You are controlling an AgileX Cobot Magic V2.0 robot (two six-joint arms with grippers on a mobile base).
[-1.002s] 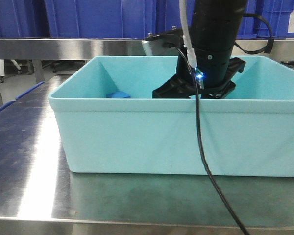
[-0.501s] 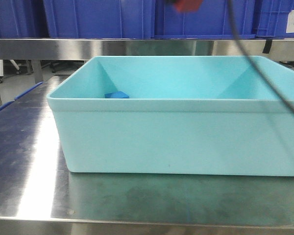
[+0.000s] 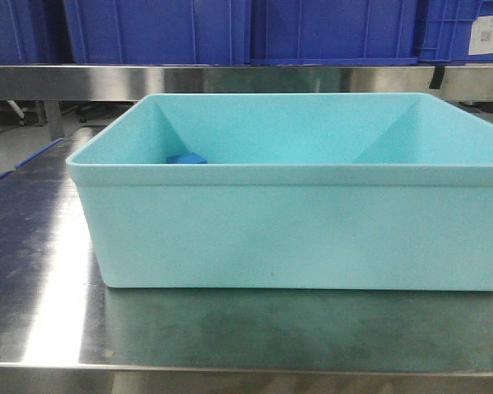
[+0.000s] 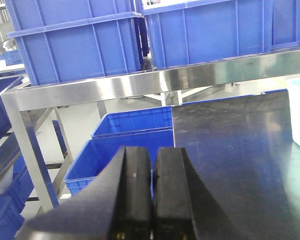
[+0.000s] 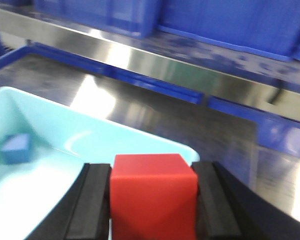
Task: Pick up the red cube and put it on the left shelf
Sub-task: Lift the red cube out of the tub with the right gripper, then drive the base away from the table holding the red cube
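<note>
TUB AND SHELF: The right gripper (image 5: 152,200) clamps the red cube (image 5: 154,192) between its two black fingers, holding it in the air over the far rim of the pale turquoise tub (image 5: 90,135), as the right wrist camera shows. At the cube's nine o'clock a small blue block (image 5: 16,148) lies on the tub's floor. Beyond the rim, toward twelve o'clock, a stretch of bare steel tabletop (image 5: 155,115) runs to the brushed front rail of the left shelf (image 5: 180,65), which carries big dark blue crates (image 5: 230,20).

In the front view the tub fills most of the table, and its right wall runs out of frame at three o'clock. Open steel shows at its nine o'clock and in a strip along the table's front edge at six o'clock. There the blue block sits by the tub's left wall, near ten o'clock. A white sticker (image 3: 486,34) on a crate at one o'clock bears print too small to read.

The left gripper (image 4: 152,190) hangs with its pads slightly apart near the table's left edge, with blue floor crates (image 4: 130,135) at its twelve o'clock.
</note>
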